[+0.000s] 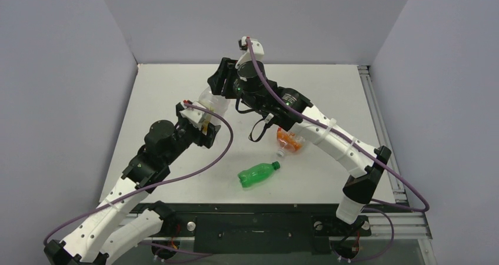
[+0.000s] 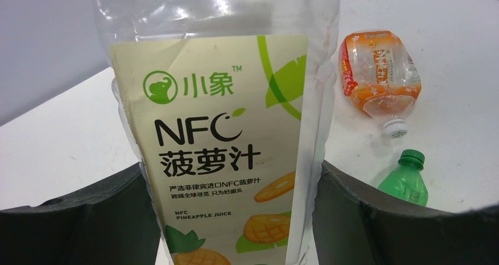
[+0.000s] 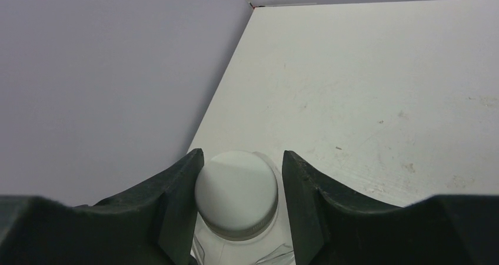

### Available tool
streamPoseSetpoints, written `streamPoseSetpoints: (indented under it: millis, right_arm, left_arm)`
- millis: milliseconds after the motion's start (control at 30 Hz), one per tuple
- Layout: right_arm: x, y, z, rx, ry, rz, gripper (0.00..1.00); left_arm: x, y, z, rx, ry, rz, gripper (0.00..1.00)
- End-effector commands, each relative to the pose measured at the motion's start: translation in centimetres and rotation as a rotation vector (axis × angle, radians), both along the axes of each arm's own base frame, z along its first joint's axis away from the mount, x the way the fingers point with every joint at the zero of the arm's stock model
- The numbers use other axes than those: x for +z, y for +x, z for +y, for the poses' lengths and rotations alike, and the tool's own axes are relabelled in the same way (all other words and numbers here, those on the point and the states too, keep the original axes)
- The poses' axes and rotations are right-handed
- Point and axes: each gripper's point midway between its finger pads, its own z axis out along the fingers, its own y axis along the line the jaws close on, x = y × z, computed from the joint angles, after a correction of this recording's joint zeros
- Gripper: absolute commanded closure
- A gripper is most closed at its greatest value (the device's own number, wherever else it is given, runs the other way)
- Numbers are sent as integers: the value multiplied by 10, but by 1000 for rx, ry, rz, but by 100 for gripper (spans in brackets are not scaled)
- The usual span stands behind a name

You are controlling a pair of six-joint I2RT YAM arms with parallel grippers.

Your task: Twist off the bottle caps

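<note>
Right hand (image 3: 242, 166) flanks white cap (image 3: 235, 194); grip unclear; bottle (image 3: 235, 253) cut off.

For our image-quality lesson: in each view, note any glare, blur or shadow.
Top external: even light, faint shadows. Left wrist: highlights streak the clear squarish plastic bottle above its sharp label. Right wrist: round white plastic cap without glare; near tool fingers soft-edged.

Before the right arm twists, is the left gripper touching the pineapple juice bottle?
Touching. The left wrist view shows the left gripper with both fingers pressed against the pineapple juice bottle, no gap.
</note>
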Motion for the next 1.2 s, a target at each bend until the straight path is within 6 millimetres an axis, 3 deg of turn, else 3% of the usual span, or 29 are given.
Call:
streamPoseSetpoints:
  millis: [0,267,567,867,1167]
  right_arm:
    - [37,-6,-11,-9,64,-65,53]
    - [46,-6,-23,-18,61,-86,41]
    - [38,-7,-20,-2,75,-68,57]
    - [33,-4,-14,5,64,-53,41]
    - [31,-1,-11,2,73,-45,51]
  left_arm:
    - [23,4,-1,14,-51,-58,100]
    - [13,7,-3,23,-59,-33,100]
    - [17,11,-3,34,-64,-43,100]
    - [22,10,-3,28,-62,-63,100]
    - [27,8,-1,27,-60,-76,100]
